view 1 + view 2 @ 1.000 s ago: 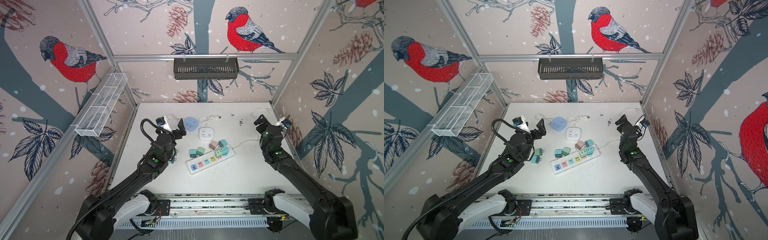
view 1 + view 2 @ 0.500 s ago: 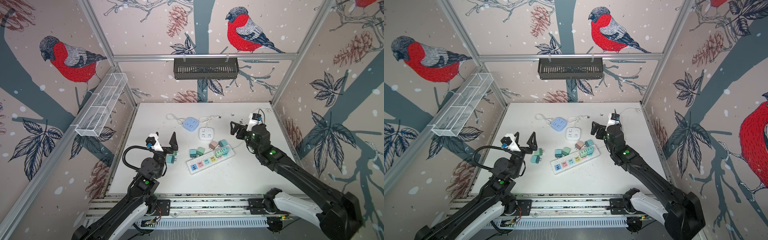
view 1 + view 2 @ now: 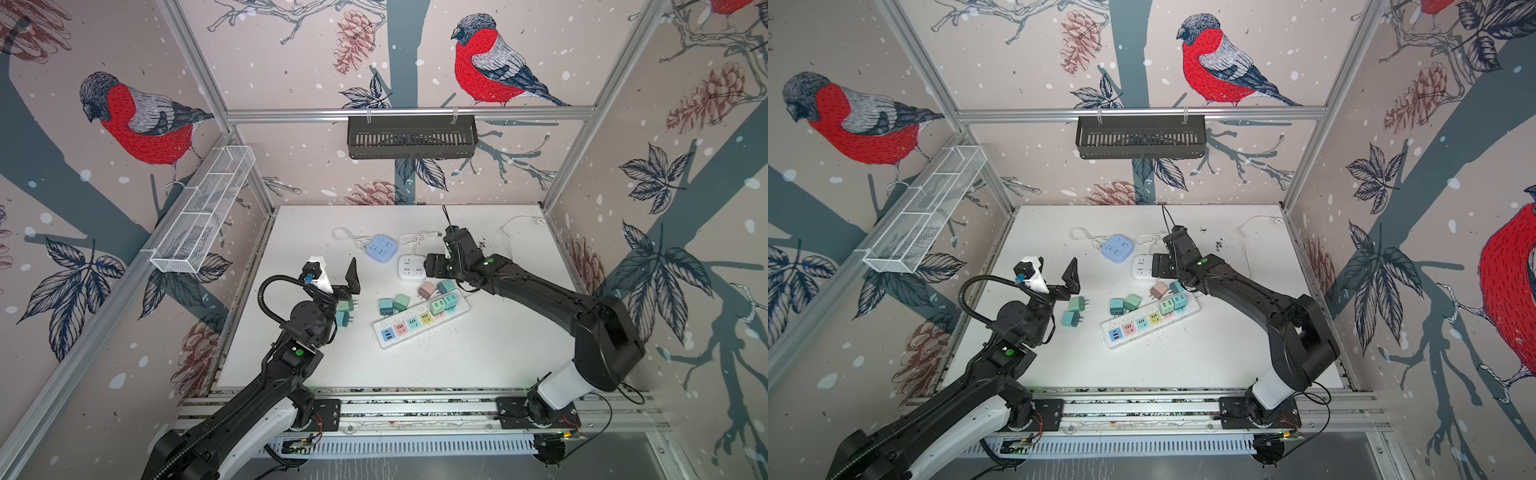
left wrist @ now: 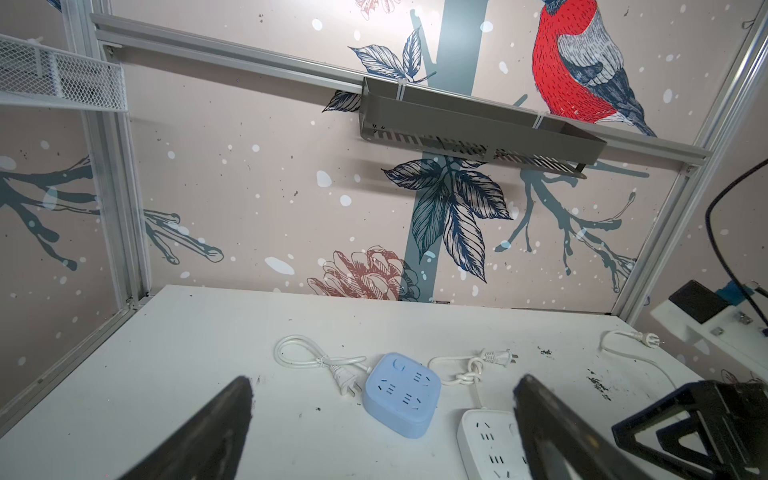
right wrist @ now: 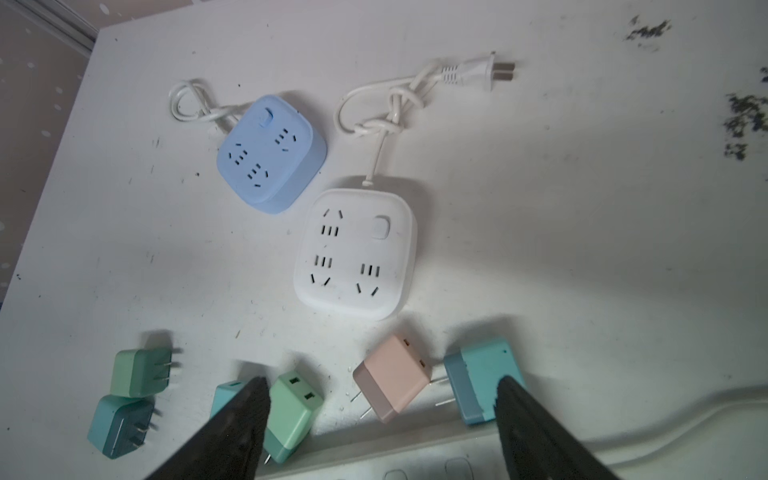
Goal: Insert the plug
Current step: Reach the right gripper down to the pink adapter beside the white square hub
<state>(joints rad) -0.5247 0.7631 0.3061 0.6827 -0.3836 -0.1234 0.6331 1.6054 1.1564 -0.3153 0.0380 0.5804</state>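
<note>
The white power strip [image 3: 419,322] with coloured sockets lies mid-table, a green plug [image 3: 437,306] and a teal plug [image 3: 451,300] standing in it. A loose pink plug [image 5: 392,382] lies on its side between a teal plug [image 5: 478,378] and a green plug [image 5: 293,409]. My right gripper [image 5: 382,386] hovers open above the pink plug, one finger on either side, touching nothing. In both top views it [image 3: 442,268] hangs beside the white socket cube [image 3: 411,269]. My left gripper [image 3: 336,276] is raised at the left, open and empty.
A blue socket cube [image 3: 381,248] with a coiled cord lies behind the white one. Two more plugs, green [image 3: 347,305] and teal [image 3: 343,319], lie under the left arm. The strip's cord [image 3: 511,245] runs to the back right. A black basket [image 3: 411,137] hangs on the back wall.
My right arm swung from the right wall to above the loose plugs and its jaws narrowed a little. My left arm drew back a little toward the front left, still open.
</note>
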